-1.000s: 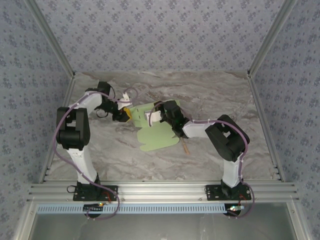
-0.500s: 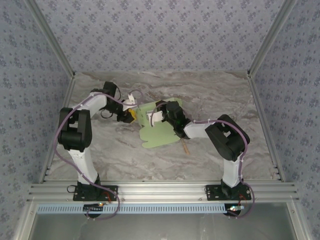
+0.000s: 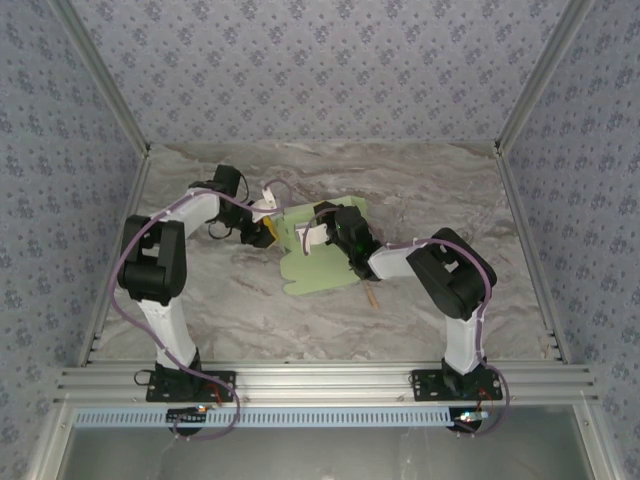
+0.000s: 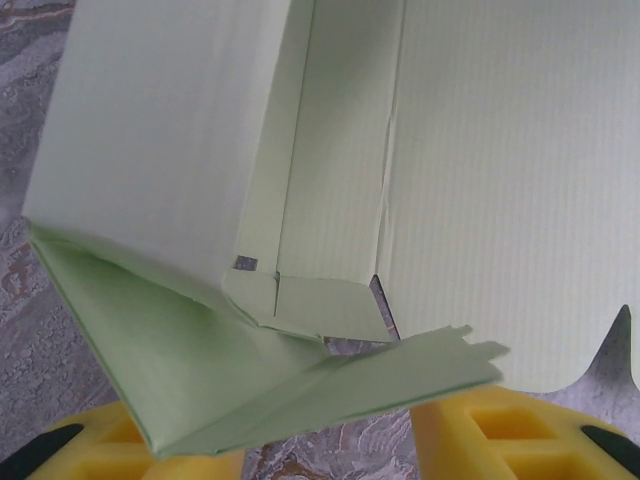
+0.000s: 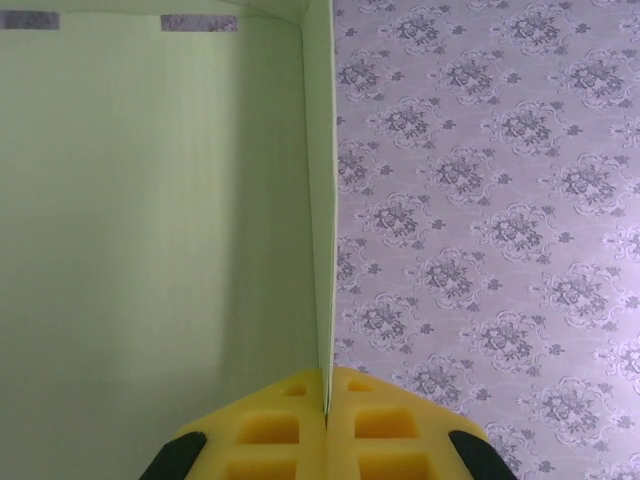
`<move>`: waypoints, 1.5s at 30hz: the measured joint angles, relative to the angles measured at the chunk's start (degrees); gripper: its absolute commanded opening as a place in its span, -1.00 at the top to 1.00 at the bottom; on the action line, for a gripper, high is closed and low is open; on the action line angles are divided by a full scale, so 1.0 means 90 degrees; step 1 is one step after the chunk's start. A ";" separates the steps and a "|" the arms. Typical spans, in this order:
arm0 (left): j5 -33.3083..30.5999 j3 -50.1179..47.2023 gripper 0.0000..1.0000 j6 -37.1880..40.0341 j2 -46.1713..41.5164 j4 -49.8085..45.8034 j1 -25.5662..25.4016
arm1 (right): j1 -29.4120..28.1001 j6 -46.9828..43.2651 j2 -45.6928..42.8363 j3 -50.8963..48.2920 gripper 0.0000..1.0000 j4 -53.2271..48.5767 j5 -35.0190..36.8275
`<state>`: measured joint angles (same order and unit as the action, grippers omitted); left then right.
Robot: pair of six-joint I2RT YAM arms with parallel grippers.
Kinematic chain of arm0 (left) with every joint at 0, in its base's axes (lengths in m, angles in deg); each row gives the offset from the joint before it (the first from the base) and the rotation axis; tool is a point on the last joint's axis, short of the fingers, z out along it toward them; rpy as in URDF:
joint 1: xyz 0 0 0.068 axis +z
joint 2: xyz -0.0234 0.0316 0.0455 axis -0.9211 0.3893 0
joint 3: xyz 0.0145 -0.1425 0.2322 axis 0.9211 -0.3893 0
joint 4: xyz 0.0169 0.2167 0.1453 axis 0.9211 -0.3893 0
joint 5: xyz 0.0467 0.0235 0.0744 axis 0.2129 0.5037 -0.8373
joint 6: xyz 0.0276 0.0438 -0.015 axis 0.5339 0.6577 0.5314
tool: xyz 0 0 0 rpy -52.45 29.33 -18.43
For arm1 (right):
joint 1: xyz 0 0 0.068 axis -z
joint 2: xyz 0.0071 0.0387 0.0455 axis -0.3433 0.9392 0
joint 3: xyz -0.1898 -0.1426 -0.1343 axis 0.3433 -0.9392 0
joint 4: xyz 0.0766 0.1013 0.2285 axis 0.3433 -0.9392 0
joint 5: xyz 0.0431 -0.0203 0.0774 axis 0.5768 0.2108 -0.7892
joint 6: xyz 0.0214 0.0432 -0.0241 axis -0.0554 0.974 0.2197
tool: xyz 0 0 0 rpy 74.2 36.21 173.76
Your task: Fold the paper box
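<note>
Broadly, item one: marbled table [image 3: 430,190], bearing all below.

Item two: paper box [image 3: 318,262], pale green card, part-folded, two walls raised and other parts lying flat. It sat between the two grippers, touching both.

Item three: right gripper [image 5: 325,405], jaws closed tight on the edge of an upright panel [image 5: 318,200], which ran straight ahead from between its pads.

Item four: left gripper [image 4: 330,455], jaws standing part open, pinching nothing that could be made out. A loose folded flap [image 4: 300,385] lay across just ahead of its yellow pads [image 4: 500,430], below a side wall.

Item five: thin wooden stick [image 3: 372,295], on the table behind the right gripper, clear of the fold.

Handling note, as judgement: the right grip should serve as a firm anchor while the left presses the flap up along its crease, squarely and slowly, lest the thin card buckle or tear at the notches.
</note>
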<state>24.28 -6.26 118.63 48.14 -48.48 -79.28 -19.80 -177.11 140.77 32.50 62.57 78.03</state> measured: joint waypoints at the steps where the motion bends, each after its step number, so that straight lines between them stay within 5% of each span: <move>1: 0.0000 -0.0032 0.08 -0.0083 -0.0017 0.0053 0.0000 | 0.0000 -0.0002 0.0000 0.0000 1.00 0.0012 0.0002; 27: -0.0869 -0.0500 0.13 -0.3084 -0.0362 0.1316 -0.0257 | -0.0138 -0.0131 0.0000 -0.0299 1.00 0.0801 0.0311; 45: -0.1508 -0.0636 0.02 -0.3184 -0.0481 0.1809 -0.0374 | 0.0002 0.0748 -0.0522 -0.0272 1.00 -0.0486 0.0172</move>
<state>10.70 -11.99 89.97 43.81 -32.20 -82.64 -19.78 -170.38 136.07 30.06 58.19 79.58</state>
